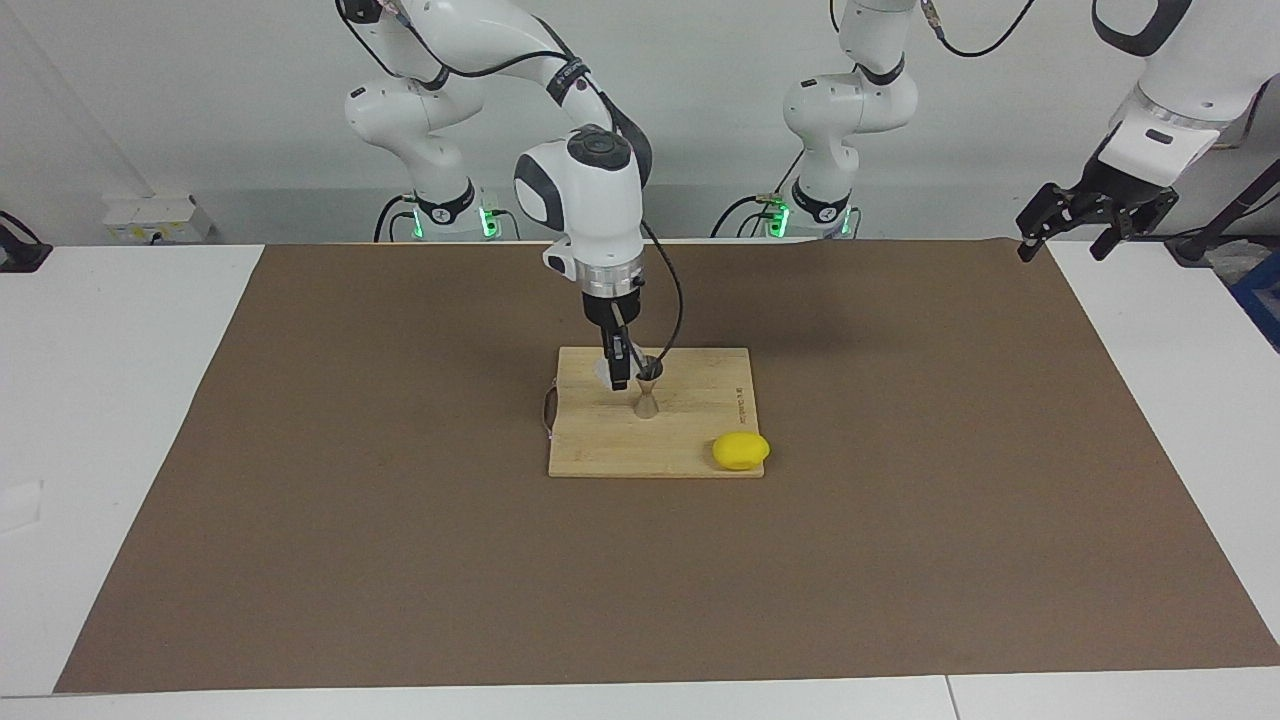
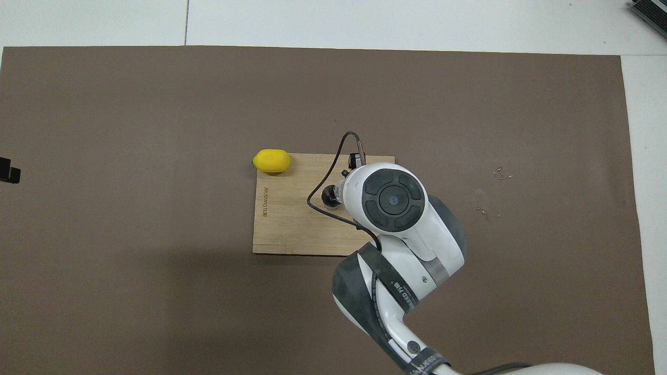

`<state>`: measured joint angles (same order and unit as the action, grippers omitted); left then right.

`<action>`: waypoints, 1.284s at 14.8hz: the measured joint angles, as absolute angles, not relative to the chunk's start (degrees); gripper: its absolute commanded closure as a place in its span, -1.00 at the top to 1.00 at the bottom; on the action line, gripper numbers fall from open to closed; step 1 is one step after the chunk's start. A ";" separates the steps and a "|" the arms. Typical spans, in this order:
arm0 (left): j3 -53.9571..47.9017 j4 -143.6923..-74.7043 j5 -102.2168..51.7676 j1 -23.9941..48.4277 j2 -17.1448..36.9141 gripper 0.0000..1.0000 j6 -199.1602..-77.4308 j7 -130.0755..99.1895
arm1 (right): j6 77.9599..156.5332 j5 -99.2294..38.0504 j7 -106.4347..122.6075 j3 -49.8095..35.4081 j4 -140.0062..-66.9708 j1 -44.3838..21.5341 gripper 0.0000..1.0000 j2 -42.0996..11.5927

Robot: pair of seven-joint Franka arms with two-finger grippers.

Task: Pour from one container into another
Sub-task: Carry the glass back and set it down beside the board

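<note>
The right pincer (image 1: pixel 620 378) is clamped on the clear glass cup (image 1: pixel 606 372), holding it just beside the mouth of the metal jigger (image 1: pixel 648 393), which stands upright on the wooden cutting board (image 1: pixel 600 440). A lemon (image 1: pixel 741 451) lies at the board's corner. The left pincer (image 1: pixel 1072 232) waits with fingers spread, empty, over the counter's (image 1: pixel 130 400) edge.

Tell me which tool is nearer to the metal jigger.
Right. The right tool, shut on the glass cup, sits just beside the jigger on the board. The left tool waits, open, over the mat's corner.
</note>
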<state>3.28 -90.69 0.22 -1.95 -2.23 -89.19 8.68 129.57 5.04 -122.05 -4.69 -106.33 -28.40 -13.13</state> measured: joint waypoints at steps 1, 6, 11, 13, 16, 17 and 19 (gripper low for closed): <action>3.25 -90.69 0.24 -1.95 -2.23 1.00 -89.18 8.68 | 129.57 3.27 -121.21 -4.68 -106.33 -27.90 -1.00 -13.21; 3.06 -90.74 0.29 -1.94 -2.28 1.00 -89.11 8.68 | 129.54 -10.82 -111.92 -4.67 -106.54 -24.13 -1.00 -13.50; 3.06 -90.74 0.38 -1.94 -2.29 1.00 -89.10 8.68 | 129.45 -24.78 -98.02 -4.57 -109.18 -18.20 -1.00 -13.65; 3.06 -90.74 0.39 -1.94 -2.31 1.00 -89.09 8.68 | 129.47 -31.41 -89.56 -4.48 -111.47 -14.25 -1.00 -13.65; 3.05 -90.74 0.40 -1.94 -2.31 1.00 -89.09 8.68 | 129.28 -38.45 -78.77 -4.39 -114.87 -7.57 -1.00 -13.66; 3.05 -90.74 0.40 -1.94 -2.31 1.00 -89.09 8.68 | 128.73 -39.74 -75.79 -4.38 -115.76 -5.53 -1.00 -13.66; 3.05 -90.74 0.40 -1.94 -2.31 1.00 -89.08 8.68 | 126.64 -40.73 -70.67 -4.38 -116.89 -1.84 -1.00 -13.66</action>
<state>3.05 -90.74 0.40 -1.94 -2.31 -89.08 8.68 126.64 -40.73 -70.67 -4.38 -116.89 -1.84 -13.66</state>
